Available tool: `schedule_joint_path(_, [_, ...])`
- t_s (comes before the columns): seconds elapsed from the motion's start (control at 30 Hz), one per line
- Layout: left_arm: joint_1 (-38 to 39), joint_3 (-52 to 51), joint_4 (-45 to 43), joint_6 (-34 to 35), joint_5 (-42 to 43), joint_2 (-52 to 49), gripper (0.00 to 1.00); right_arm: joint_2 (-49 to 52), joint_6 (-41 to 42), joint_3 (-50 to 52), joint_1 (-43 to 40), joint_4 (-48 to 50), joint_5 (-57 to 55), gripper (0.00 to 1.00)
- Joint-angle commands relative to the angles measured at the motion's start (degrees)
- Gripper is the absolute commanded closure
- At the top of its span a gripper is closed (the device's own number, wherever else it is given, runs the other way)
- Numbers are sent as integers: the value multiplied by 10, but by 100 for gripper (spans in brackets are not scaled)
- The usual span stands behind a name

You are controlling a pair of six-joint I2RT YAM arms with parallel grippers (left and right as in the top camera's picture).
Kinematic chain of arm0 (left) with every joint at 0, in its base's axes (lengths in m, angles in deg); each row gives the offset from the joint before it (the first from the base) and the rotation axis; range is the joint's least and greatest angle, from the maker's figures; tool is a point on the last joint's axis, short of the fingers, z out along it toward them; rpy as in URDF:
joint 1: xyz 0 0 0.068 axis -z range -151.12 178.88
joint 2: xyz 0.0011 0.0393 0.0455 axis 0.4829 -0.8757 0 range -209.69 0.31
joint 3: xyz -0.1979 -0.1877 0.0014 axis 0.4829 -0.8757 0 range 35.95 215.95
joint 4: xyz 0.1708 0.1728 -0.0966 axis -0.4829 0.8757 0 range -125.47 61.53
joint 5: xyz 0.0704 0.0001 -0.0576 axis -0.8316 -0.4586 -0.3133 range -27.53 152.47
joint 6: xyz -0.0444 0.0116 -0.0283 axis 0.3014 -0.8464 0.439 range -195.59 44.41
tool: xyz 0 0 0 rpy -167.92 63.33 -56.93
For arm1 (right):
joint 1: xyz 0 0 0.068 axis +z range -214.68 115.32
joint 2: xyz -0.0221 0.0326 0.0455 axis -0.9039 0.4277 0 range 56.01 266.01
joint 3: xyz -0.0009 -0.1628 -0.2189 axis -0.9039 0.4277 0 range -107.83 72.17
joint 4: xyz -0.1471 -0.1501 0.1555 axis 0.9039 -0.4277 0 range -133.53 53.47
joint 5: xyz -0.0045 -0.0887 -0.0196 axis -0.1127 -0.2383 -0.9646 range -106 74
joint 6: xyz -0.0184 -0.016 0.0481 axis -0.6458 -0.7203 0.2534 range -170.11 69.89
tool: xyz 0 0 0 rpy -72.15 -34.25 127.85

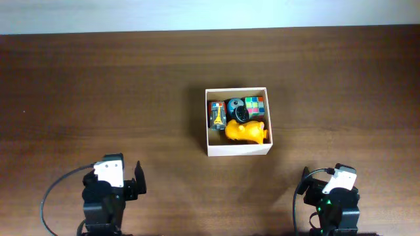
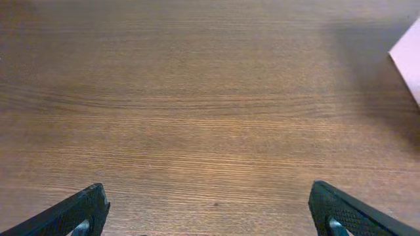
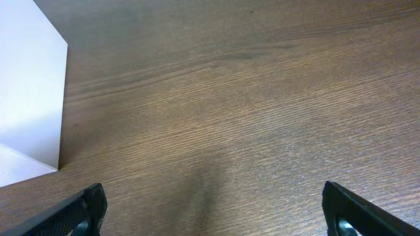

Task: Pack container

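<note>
The container (image 1: 237, 149) is a square white-walled cardboard box at the table's middle right. Inside it lie an orange pig toy (image 1: 245, 131), a colourful cube (image 1: 254, 105), a dark round toy (image 1: 236, 108) and a small boxy toy (image 1: 217, 115). My left gripper (image 2: 209, 208) is open and empty over bare wood at the front left; a corner of the box (image 2: 408, 58) shows at its far right. My right gripper (image 3: 214, 211) is open and empty at the front right, with the box's white wall (image 3: 29, 98) to its left.
The dark wooden table (image 1: 98, 98) spans the view, with a pale wall strip along the far edge. Both arm bases (image 1: 108, 190) (image 1: 336, 196) sit at the table's front edge.
</note>
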Motion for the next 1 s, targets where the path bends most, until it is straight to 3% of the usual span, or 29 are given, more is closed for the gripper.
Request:
schedule_joint_path(0.0, [24,-8,-3,-9,11,21,1,-7,-3,5,-5,0,1,1])
schedule_joint_path(0.53, [41,-8,43,-9,48,163,1,-7,-3,5,-5,0,1,1])
schedule_joint_path(0.97, [68,-30,53,-9,48,168,1,-7,-3,5,-5,0,1,1])
